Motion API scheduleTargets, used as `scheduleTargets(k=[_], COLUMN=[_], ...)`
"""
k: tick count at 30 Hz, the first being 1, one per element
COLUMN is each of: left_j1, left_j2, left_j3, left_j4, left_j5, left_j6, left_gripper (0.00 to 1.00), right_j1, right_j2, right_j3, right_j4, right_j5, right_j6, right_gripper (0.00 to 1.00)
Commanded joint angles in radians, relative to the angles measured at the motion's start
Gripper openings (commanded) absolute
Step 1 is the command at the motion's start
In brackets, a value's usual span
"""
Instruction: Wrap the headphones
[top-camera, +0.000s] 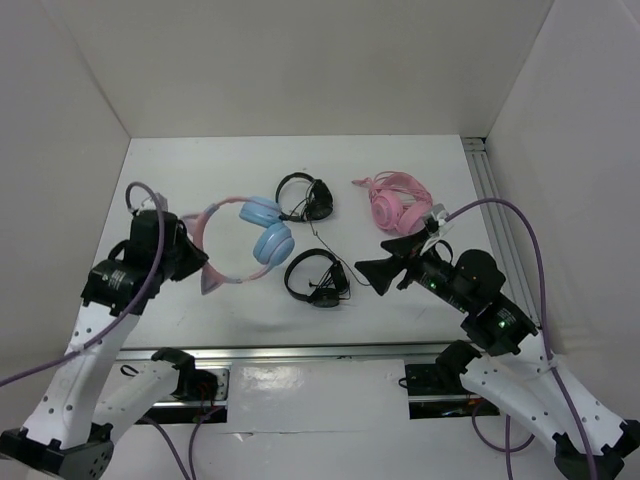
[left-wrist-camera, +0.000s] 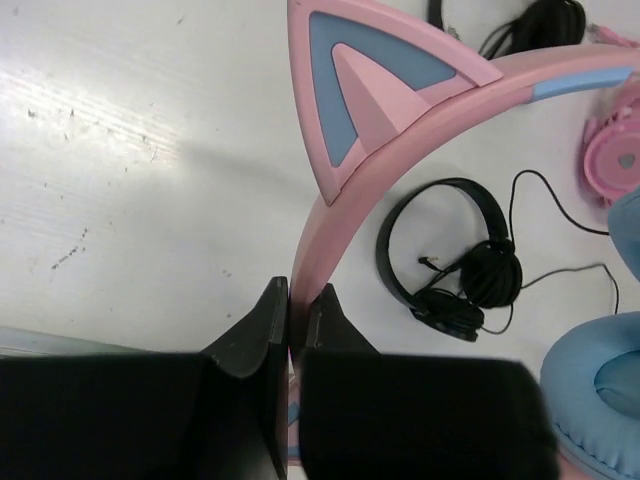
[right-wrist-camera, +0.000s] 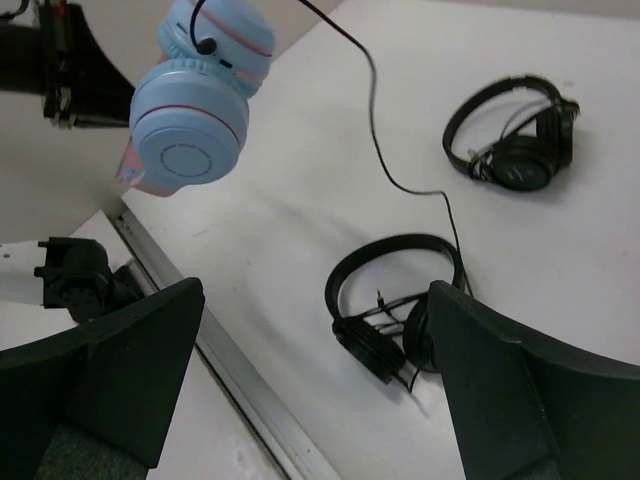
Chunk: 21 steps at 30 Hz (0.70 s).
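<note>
1. Your left gripper (left-wrist-camera: 295, 300) is pinched shut on the pink headband (left-wrist-camera: 345, 205) of the headphones (top-camera: 262, 228), just below one cat ear (left-wrist-camera: 370, 80).
2. Its blue ear cups (top-camera: 272, 243) lie beyond the fingertips.
3. Your right gripper (right-wrist-camera: 315, 300) is spread wide, holding nothing, well apart from that pair.
4. There are four pairs in all: that one, two black pairs (top-camera: 305, 197) (top-camera: 318, 277) between the grippers, and one all-pink pair (top-camera: 395, 205) near the right gripper.
5. The table (top-camera: 180, 170) is white, with white walls (top-camera: 300, 60) on three sides.
</note>
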Motion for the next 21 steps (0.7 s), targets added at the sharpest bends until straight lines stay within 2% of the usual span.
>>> scheduleTargets(k=[1,4,7,9,12,14,16,20,21], left_j1=[-0.002,-0.002,-0.002,-0.002,-0.002,-0.002,-0.002,-0.002,-0.002], left_j2=[0.098,0.12,0.129,0.164,0.197,0.212,0.224,0.233,0.233], left_j3=[0.158,0.269,0.396,0.489,0.588,0.619,0.654,0.674,0.674], left_j4=[-0.065,-0.079,-0.123,-0.134,-0.179,-0.203,-0.222,-0.222,-0.222], left_j5=[0.089,0.108,0.097,0.129,0.168,0.168,0.149,0.162,0.162], left_j6=[0.181,0.218,0.231,0.245,0.269,0.269,0.26,0.248,0.239], left_gripper=[0.0,0.0,0.0,0.0,0.0,0.0,0.0,0.0,0.0], right_j1=[-0.004,-0.004,-0.004,-0.004,-0.004,-0.004,-0.004,-0.004,-0.004], right_j2=[-0.012,0.023,0.124,0.233,0.361,0.414,0.442,0.479,0.491], right_j3=[-0.05,-0.069,-0.095,-0.11,-0.097,-0.086,-0.06,-0.051,-0.051], right_j4=[0.263,0.36,0.49,0.596,0.665,0.693,0.705,0.791,0.805], right_j5=[-0.096,-0.087,-0.087,-0.087,-0.044,0.032,0.086,0.091,0.091], right_j6=[-0.118,-0.133,-0.121,-0.121,-0.121,-0.121,-0.102,-0.092,-0.092], right_gripper=[1.0,1.0,1.0,1.0,0.97,0.95,0.89,0.89,0.86])
